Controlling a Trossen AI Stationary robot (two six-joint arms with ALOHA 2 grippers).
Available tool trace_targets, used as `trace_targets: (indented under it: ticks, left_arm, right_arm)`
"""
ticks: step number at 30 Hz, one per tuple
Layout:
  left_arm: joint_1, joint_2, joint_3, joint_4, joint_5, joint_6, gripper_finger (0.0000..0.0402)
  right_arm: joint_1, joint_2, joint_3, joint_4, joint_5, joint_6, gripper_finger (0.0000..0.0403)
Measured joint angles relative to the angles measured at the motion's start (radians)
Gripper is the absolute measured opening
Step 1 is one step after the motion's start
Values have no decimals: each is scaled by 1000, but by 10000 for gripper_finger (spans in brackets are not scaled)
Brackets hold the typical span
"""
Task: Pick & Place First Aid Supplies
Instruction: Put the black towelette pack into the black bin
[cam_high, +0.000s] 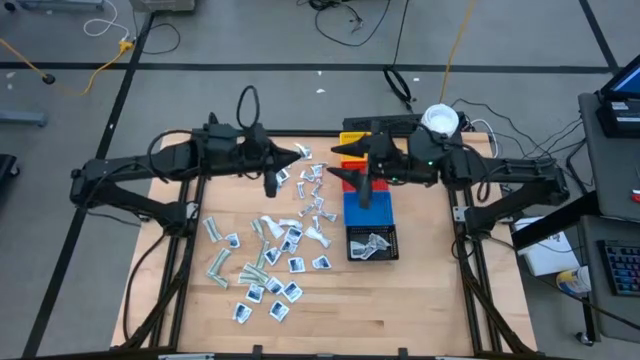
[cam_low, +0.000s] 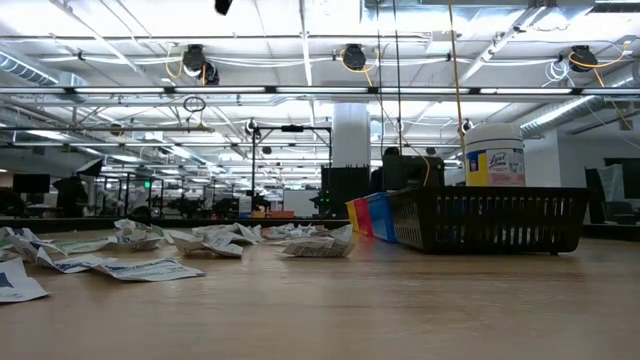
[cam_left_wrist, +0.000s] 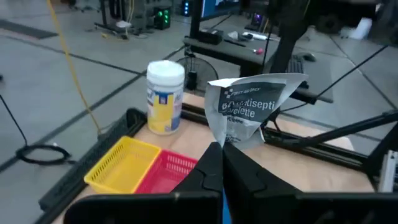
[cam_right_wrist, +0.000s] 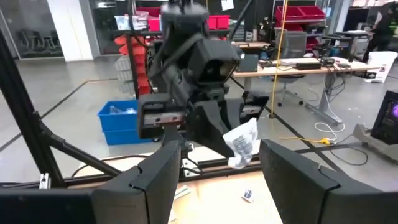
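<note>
Dozens of small flat packets (cam_high: 262, 262) lay scattered on the near-left part of the table (cam_high: 420, 300), white squares with blue marks mixed with pale green long wrappers, some crumpled and overlapping. Just right of the heap, the black bin (cam_high: 371, 243) stood nearest in a row of bins and already held a few crumpled sachets; behind it came the blue bin (cam_high: 368, 207), whose contents I could not make out, then the red bin (cam_left_wrist: 166, 172) and the yellow bin (cam_left_wrist: 121, 165), both of which looked empty from the left wrist view. Above the far end of the scatter the left gripper (cam_left_wrist: 222, 160) hung in the air, its fingers pinched shut on the bottom edge of one antiseptic sachet (cam_left_wrist: 247, 114), which stood up bent and wrinkled. To my eye such a packet was nearly weightless, limp and a little slick, so a pinch well in from an edge seemed safer than the bare corner. The right gripper (cam_right_wrist: 214, 171) hovered over the bins with its fingers partly open and nothing between them. Farthest back, at the table's edge, stood a white jar with a yellow label (cam_left_wrist: 165, 96)
</note>
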Motion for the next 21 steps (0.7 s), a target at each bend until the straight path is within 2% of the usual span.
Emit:
trace_targets:
  ticks: [7,12,16,21]
  left_arm:
    - [-34,135,172,-4,-9,51,0]
    - [-67,189,241,-4,16,94,0]
    - [-86,190,245,-1,6,110,0]
    - [-87,187,245,-9,7,94,0]
  right_arm:
    - [0,39,20,11,44,-52,217]
    - [1,36,20,45,72,-100,208]
    - [1,33,20,38,67,-100,150]
    - [1,33,20,47,46,-100,28]
